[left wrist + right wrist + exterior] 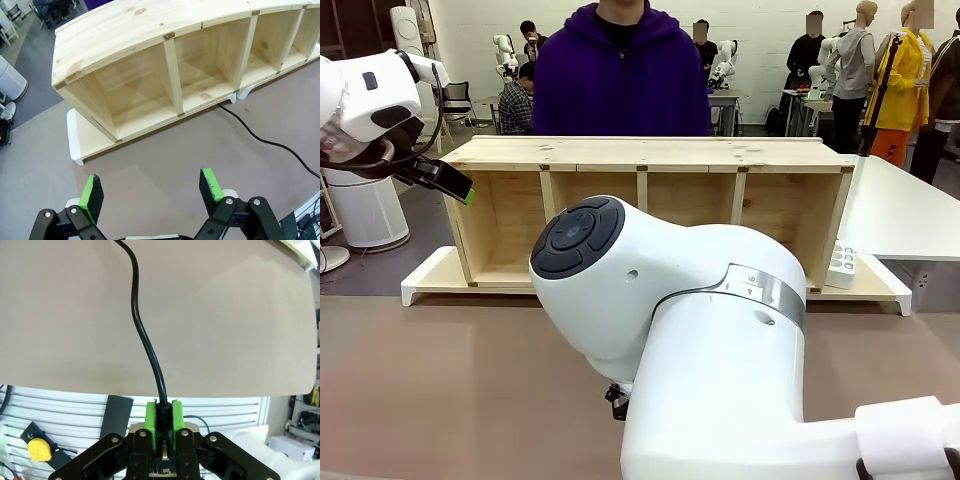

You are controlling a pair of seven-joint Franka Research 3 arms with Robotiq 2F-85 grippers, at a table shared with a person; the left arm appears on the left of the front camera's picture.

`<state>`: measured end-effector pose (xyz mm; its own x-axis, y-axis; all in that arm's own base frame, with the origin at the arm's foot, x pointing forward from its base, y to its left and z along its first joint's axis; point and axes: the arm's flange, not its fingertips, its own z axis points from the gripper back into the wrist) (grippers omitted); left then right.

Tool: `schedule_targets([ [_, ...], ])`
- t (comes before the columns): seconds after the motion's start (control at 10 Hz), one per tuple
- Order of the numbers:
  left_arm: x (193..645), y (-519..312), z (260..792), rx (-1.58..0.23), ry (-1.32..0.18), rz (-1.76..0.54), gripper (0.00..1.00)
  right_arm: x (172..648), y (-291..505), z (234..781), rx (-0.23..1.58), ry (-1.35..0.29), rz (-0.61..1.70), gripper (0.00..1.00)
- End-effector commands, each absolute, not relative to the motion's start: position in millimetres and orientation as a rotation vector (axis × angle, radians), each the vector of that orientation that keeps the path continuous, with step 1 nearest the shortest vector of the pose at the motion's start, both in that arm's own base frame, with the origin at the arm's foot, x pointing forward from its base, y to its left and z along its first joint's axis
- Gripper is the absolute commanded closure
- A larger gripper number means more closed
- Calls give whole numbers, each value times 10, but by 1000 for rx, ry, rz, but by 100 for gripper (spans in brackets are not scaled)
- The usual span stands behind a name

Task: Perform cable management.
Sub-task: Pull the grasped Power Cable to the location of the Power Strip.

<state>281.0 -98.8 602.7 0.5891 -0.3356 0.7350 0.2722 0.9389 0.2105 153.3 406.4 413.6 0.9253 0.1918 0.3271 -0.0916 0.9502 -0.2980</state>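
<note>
Right gripper (164,416) clamps the cable (143,335), possibly at its plug; left gripper (151,186) fingers wide, over the table (150,150).

Front cam: robot side, facing across the table (420,380) at the shelf unit (650,152), right arm (720,330) hard against the lens. Left wrist cam looks down from high at that shelf unit's open front (left end nearest); right wrist cam hangs close over the table edge, sharing tabletop and cable (144,340) with it.

Thin black power cable (134,290) on plain brown tabletop (225,315) before pale knotty pine shelf unit (130,30); purple hoodie (620,80) behind.
</note>
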Motion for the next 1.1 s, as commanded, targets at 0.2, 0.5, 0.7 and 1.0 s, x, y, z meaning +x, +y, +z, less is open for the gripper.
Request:
schedule_targets([
  [0.2,2824,-998,6028,79,-884,-359,0,1630,3857,4073,-287,-321,111,84],
  [0.5,2824,-998,6028,79,-884,-359,0,1762,3168,4455,-275,-346,-34,84],
  [0.7,2824,-998,6028,79,-884,-359,0,1807,2789,4649,-253,-361,-103,84],
  [1.0,2824,-998,6028,79,-884,-359,0,1839,2328,4796,-216,-375,-213,84],
])
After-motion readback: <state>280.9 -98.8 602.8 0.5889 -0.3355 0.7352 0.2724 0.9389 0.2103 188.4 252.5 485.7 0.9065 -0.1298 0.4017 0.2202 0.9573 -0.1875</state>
